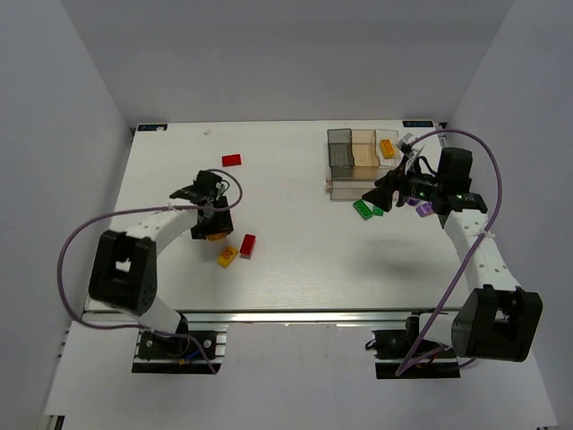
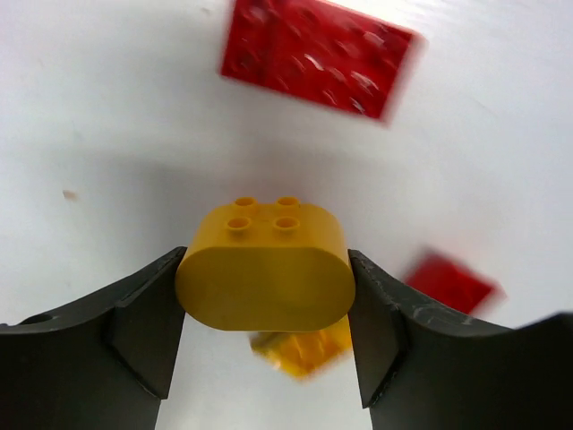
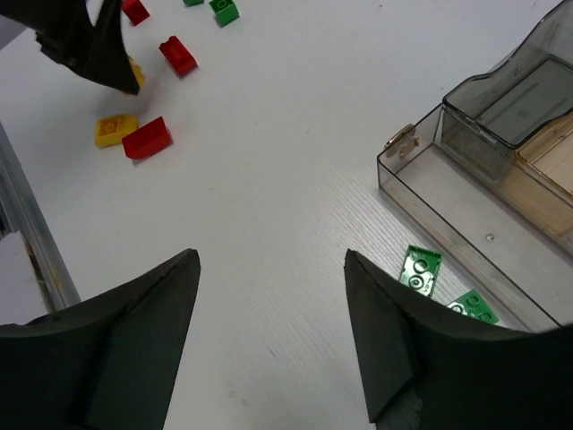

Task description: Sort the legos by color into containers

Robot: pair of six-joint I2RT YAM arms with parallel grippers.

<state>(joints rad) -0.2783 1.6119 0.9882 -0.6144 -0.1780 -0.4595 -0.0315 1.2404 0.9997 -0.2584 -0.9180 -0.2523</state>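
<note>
My left gripper (image 2: 266, 305) is shut on a rounded yellow lego (image 2: 265, 278), with a pad pressed on each side of it. Below it lie another yellow lego (image 2: 304, 349), a small red one (image 2: 450, 280) and, farther off, a flat red one (image 2: 318, 58). In the top view this gripper (image 1: 213, 235) is left of centre, beside a yellow lego (image 1: 227, 256) and a red lego (image 1: 248, 245). My right gripper (image 3: 270, 260) is open and empty over bare table, just in front of the containers (image 3: 466, 193). Two green legos (image 3: 420, 269) lie by the tray's front wall.
The containers (image 1: 356, 154) stand at the back right, with a yellow lego (image 1: 387, 147) in the clear bin. Green legos (image 1: 363, 210) and two purple ones (image 1: 421, 208) lie under the right arm. A red lego (image 1: 232, 160) lies at the back left.
</note>
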